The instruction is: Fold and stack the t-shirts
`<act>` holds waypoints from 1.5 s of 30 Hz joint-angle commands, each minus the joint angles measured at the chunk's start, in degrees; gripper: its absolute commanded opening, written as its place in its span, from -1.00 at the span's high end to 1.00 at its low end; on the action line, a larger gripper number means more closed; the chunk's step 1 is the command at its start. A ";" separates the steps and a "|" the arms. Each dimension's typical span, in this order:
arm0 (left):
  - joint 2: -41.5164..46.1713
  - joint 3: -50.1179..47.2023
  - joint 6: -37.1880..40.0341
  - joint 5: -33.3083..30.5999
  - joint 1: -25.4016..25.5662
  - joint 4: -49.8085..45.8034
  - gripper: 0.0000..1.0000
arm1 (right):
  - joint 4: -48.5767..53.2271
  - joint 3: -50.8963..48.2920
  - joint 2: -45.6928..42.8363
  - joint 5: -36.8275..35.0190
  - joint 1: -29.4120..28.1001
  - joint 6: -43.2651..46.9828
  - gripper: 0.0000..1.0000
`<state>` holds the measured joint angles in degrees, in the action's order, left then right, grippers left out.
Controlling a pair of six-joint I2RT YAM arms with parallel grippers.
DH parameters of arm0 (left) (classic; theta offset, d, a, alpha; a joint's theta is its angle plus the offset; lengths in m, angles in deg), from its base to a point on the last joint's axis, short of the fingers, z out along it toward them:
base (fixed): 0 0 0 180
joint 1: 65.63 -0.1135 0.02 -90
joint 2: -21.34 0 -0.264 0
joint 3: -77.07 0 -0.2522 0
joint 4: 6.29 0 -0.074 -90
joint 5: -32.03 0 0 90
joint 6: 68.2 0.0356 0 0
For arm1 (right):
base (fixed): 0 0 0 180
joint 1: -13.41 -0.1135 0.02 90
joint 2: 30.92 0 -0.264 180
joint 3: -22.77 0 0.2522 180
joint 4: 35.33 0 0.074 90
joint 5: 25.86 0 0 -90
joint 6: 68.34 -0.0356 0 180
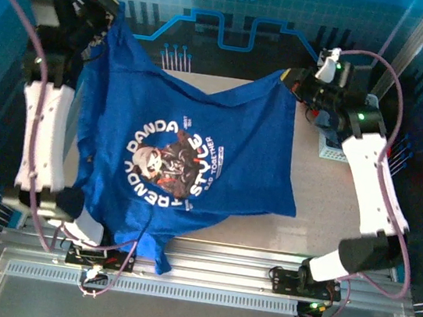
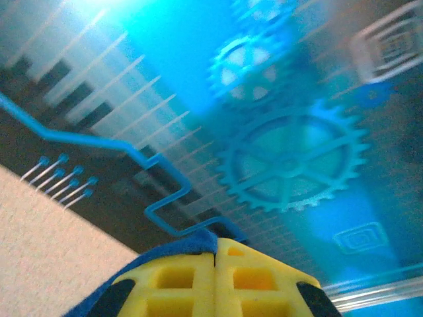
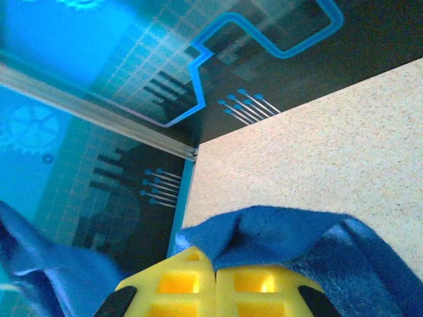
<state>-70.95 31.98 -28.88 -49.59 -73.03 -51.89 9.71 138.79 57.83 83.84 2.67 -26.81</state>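
A large royal-blue t-shirt [image 1: 196, 156] with a black-and-white chest graphic hangs stretched between both arms above the table, its lower hem draping over the near edge. My left gripper [image 1: 109, 14] at the back left is shut on one upper corner; in the left wrist view blue cloth [image 2: 178, 247] is pinched between the yellow fingers [image 2: 244, 277]. My right gripper [image 1: 293, 82] at the back right is shut on the other corner, and in the right wrist view the blue fabric [image 3: 297, 231] bunches out from between its yellow fingers [image 3: 258, 284].
A white basket [image 1: 331, 148] stands on the table's right side under the right arm. The speckled tabletop [image 1: 321, 221] is bare to the right of the shirt. Blue printed walls [image 1: 232, 12] enclose the back and sides.
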 commanded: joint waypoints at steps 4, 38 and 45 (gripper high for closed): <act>-8.60 17.93 -5.70 10.32 -4.71 7.82 1.00 | -3.84 19.18 10.81 4.08 2.95 -1.57 1.00; 48.20 -91.66 -14.29 11.76 7.38 -10.20 1.00 | 6.40 -46.93 -4.28 -11.06 -3.21 0.49 -0.27; 47.59 -87.44 -10.81 9.91 7.49 -14.05 1.00 | 3.74 -59.16 -12.99 -15.91 -6.51 -7.55 0.17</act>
<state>-22.97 -58.14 -42.04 -40.12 -65.92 -63.87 13.58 82.25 46.38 71.99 -3.80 -30.20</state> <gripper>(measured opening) 0.053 0.438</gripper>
